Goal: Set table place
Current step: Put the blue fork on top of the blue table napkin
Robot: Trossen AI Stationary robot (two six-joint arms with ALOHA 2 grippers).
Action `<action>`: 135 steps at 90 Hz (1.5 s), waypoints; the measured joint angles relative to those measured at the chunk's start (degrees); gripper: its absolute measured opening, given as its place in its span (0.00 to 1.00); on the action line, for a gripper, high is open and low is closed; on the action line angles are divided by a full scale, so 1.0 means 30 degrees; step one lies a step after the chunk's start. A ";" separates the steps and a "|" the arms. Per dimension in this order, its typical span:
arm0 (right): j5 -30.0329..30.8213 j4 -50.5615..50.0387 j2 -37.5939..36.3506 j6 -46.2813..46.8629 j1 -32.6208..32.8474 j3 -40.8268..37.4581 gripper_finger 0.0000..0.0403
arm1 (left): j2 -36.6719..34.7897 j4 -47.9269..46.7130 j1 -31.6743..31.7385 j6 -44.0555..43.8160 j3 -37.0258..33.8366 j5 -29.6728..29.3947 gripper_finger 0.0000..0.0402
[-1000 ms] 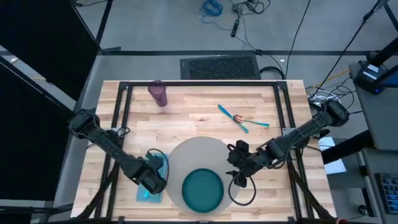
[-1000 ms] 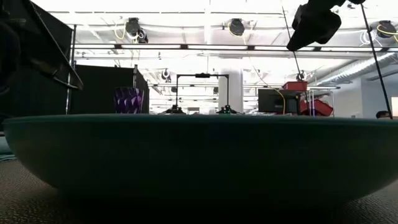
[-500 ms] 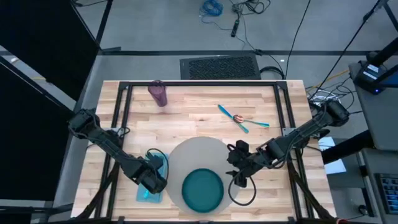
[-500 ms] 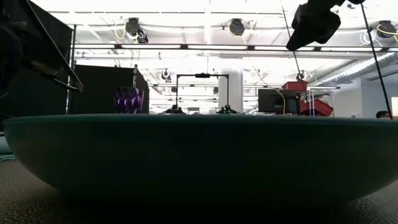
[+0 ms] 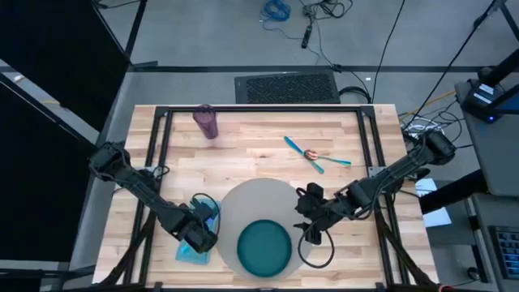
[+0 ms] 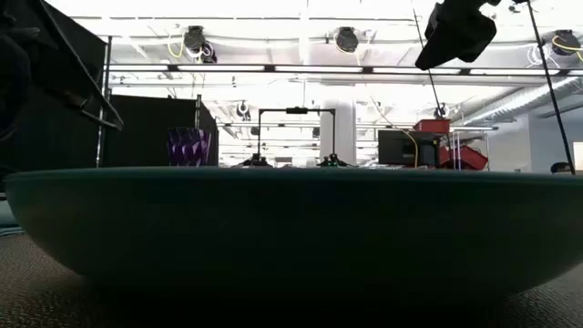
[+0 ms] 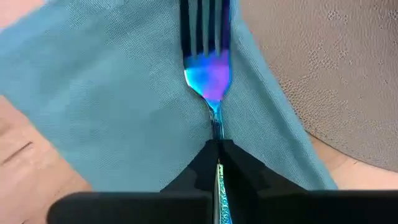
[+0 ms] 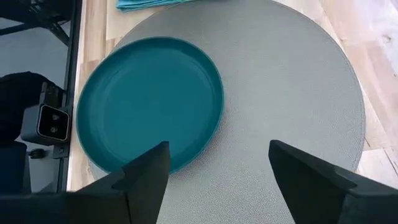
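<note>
A round grey-beige mat [image 5: 263, 203] lies at the table's near middle, with a teal plate [image 5: 263, 247] on its near part. Left of it a light-blue napkin [image 5: 199, 235] lies flat, and a fork [image 7: 210, 62] rests on it, tines pointing away from my left gripper [image 7: 217, 163], which is shut on its handle. My right gripper [image 8: 217, 180] hovers open above the mat's right side, holding nothing. The purple cup [image 5: 206, 122] stands at the far left. Two teal-handled pieces of cutlery [image 5: 315, 154] lie crossed at the far right. My left gripper pinches the fork's thin handle [image 7: 216, 134] between its two fingers, just behind the fork's head. The fingers lie along the handle. The fork's head lies on the napkin [image 7: 124, 112]; more of the handle shows past the fingertips.
A black metal frame [image 5: 158, 146] borders the wooden planks of the table [image 5: 251, 162]. In the low view the plate [image 6: 291, 237] fills the foreground, with the cup [image 6: 189, 146] behind it. Bare wood shows between the cup and the cutlery.
</note>
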 joint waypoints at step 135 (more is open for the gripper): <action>-0.0100 0.0937 0.0000 -0.0184 0.1368 0.0000 0.64 | -0.3225 0.1969 -0.0058 -0.3863 -0.2174 0.0876 0.00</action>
